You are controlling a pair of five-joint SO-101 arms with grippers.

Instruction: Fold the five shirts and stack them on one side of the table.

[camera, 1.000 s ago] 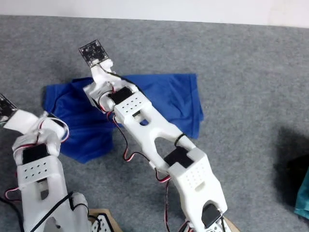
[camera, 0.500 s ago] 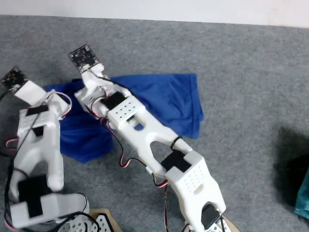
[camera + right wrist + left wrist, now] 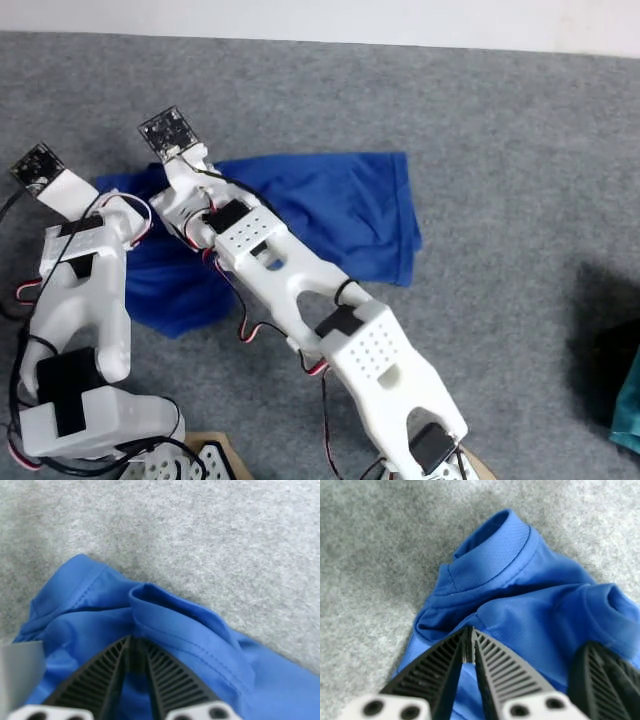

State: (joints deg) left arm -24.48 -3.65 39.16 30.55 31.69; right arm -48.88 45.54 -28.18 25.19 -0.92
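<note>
Blue shirt (image 3: 340, 215): one, lying crumpled on the grey felt table (image 3: 500, 120), left of centre in the high view. Its left part is covered by both arms, so the outline there can't be traced.

Hidden or cut off:
- high view: both grippers sit under their own wrists and camera boards, so the fingertips aren't visible there.
- right edge: a teal cloth (image 3: 628, 400) is cut off by the frame. Can't tell if it's a shirt. The dark patch (image 3: 612, 350) just above it is too dim to identify.
- right wrist view: a blurred grey block (image 3: 20, 667) at the edge, can't identify it.

Grippers:
- left gripper (image 3: 469, 642): jaws pressed together with only a sliver between them, clenched on a fold of the shirt just below the collar band.
- right gripper (image 3: 131, 647): jaws drawn narrow, clenched on a raised hemmed fold near the shirt's edge, with bare felt beyond.
- the left wrist view also shows the right arm's dark fingers beside it on the same fabric. The two are near each other but not touching.

Counts: 1 blue shirt, 1 teal cloth scrap, 2 arms (left arm (image 3: 80, 300), right arm (image 3: 300, 290)), 2 grippers, both on the same shirt end.
</note>
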